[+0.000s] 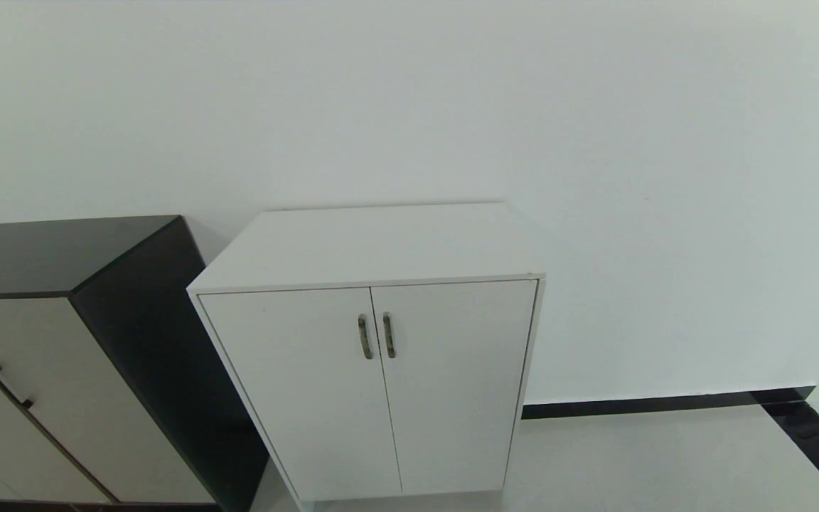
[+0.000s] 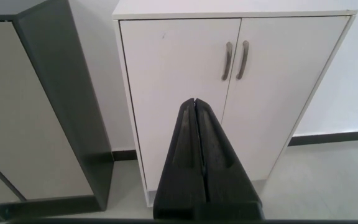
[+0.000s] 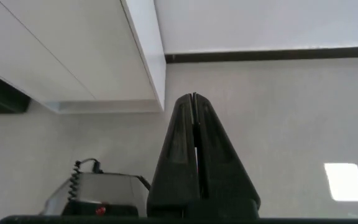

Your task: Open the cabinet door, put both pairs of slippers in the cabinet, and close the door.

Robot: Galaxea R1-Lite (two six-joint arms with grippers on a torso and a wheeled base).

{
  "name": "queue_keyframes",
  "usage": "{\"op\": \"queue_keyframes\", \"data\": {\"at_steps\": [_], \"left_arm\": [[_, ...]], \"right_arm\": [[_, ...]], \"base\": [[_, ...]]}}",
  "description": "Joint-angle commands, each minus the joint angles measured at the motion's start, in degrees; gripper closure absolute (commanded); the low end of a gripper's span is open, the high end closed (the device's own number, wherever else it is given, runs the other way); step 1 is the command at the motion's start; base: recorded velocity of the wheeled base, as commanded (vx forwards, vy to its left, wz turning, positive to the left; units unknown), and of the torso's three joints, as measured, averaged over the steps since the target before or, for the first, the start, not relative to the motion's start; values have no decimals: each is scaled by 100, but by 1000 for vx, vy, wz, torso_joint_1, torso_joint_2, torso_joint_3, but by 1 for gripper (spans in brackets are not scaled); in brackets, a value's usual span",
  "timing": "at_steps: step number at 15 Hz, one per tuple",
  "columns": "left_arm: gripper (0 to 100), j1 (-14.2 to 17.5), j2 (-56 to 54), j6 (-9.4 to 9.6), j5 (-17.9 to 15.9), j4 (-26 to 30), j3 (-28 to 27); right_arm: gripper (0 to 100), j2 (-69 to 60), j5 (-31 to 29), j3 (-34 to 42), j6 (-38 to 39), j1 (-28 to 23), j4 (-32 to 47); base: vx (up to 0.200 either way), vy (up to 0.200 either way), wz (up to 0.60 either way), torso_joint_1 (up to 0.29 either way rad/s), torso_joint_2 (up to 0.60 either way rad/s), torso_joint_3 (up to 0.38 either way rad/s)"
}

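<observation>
A white two-door cabinet [image 1: 374, 355] stands against the wall, both doors closed, with two metal handles [image 1: 377, 336] side by side at the middle. The left wrist view faces its front [image 2: 229, 93], handles [image 2: 235, 60] ahead; my left gripper [image 2: 195, 102] is shut with nothing in it, some way short of the doors. My right gripper [image 3: 194, 98] is shut and empty, held low over the pale floor beside the cabinet's lower corner [image 3: 157, 93].
A black-sided cabinet [image 1: 61, 341] with pale doors stands close on the left of the white one [image 2: 48, 106]. Pale floor [image 1: 665, 455] opens to the right, edged by a black skirting [image 1: 665, 404]. A white wall runs behind.
</observation>
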Motion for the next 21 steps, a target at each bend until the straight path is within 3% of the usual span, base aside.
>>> {"op": "queue_keyframes", "data": {"at_steps": [1, 4, 6, 9, 12, 14, 21], "left_arm": [[100, 0, -1, -4, -4, 0, 0], [100, 0, -1, -4, -4, 0, 0], [100, 0, -1, -4, -4, 0, 0], [100, 0, -1, -4, -4, 0, 0], [100, 0, -1, -4, -4, 0, 0], [100, 0, -1, -4, -4, -9, 0], [100, 0, -1, -4, 5, -9, 0]], "right_arm": [[100, -2153, 698, -18, -291, -262, 1216], [100, -2223, 1041, -18, -573, -385, 1190], [100, -2249, 1638, -18, -1223, -728, 1383], [100, -2302, 1647, -18, -1205, -1009, 1366], [100, -2803, 1647, -9, -1197, -2028, 1366], [100, -3436, 1647, 0, -1197, -2433, 1366], [100, -3576, 1867, 0, -915, -2415, 1357]], "base": [[0, 0, 0, 0, 0, 0], [0, 0, 0, 0, 0, 0], [0, 0, 0, 0, 0, 0], [0, 0, 0, 0, 0, 0], [0, 0, 0, 0, 0, 0], [0, 0, 0, 0, 0, 0], [0, 0, 0, 0, 0, 0]]}}
